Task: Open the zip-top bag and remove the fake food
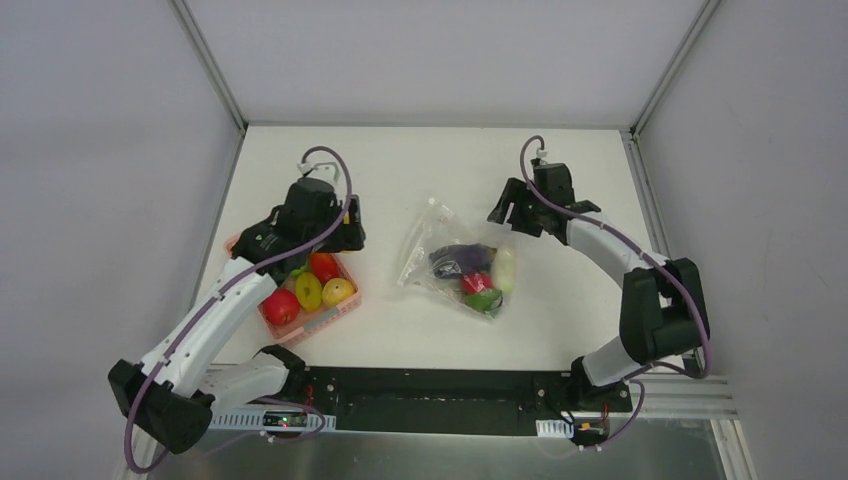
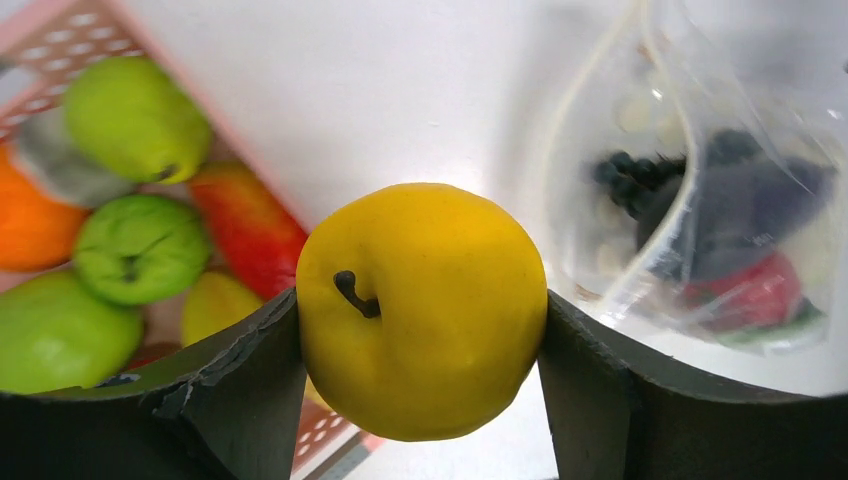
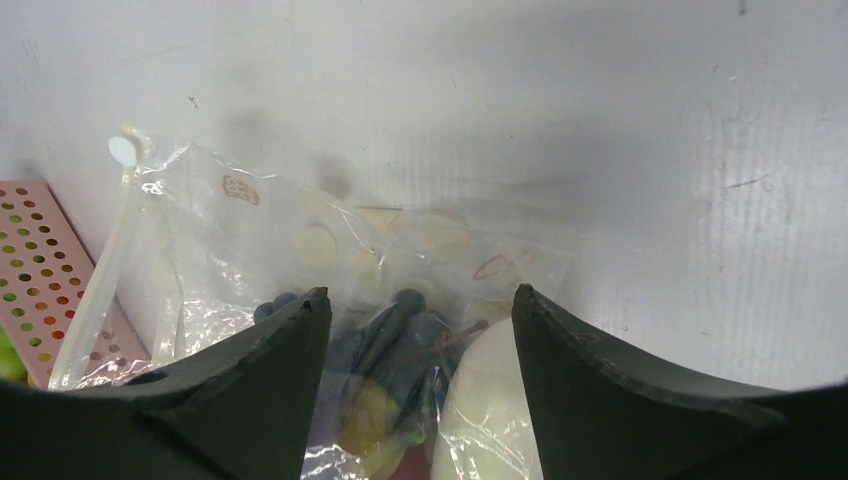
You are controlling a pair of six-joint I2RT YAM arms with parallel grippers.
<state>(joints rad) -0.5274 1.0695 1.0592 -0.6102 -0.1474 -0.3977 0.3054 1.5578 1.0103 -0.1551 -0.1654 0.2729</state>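
My left gripper point(image 2: 418, 300) is shut on a yellow round fruit point(image 2: 425, 310), held above the table between the basket and the bag; in the top view the gripper point(image 1: 335, 238) hides the fruit. The clear zip-top bag point(image 1: 428, 238) lies mid-table, also in the left wrist view point(image 2: 620, 120) and right wrist view point(image 3: 230, 230). Inside are a dark purple eggplant point(image 1: 462, 258), a white vegetable point(image 1: 504, 268), a red tomato point(image 1: 475, 283) and a green piece point(image 1: 487, 300). My right gripper point(image 1: 508, 215) is open and empty, just above the bag's far right side point(image 3: 420, 293).
A pink slatted basket point(image 1: 335, 315) stands left of the bag, under my left arm, with a red apple point(image 1: 281, 306), a pear point(image 1: 308, 290), green apples point(image 2: 140, 250) and an orange mandarin point(image 2: 30, 225). Its corner shows in the right wrist view point(image 3: 40, 270).
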